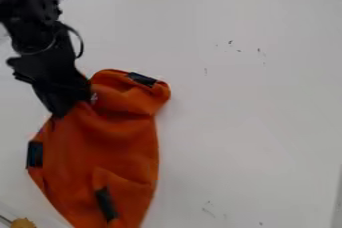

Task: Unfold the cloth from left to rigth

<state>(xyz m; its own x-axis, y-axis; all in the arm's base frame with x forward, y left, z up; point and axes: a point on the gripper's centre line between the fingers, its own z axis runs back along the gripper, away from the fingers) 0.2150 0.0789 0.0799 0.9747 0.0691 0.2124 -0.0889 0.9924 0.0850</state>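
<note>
We see the black robot arm (30, 19) enter at the upper left of the frame and slant down and to the right, with a thin cable (80, 42) bowed out in a loop from its right side. The gripper (61, 114) hangs at a tilt left of the centre, its lower end over the upper left part of the orange cloth (110, 144). We cannot tell whether it has hold of the fabric or is free of it.

The cloth lies in the lower left of the frame, longer than it is wide, and runs down to the bottom edge. We find it soft and matte, bunched into a rounded, puffy fold at its top, with shallow creases below and a raised ridge low down. Three dark patches stand out on it: one on the top fold (141, 79), one at the left edge (35, 154) and one near the bottom (105, 204).

Beneath it we see a smooth white table (240, 107) with small dark specks. In the bottom left corner sits a yellowish-brown lumpy object (24, 223).
</note>
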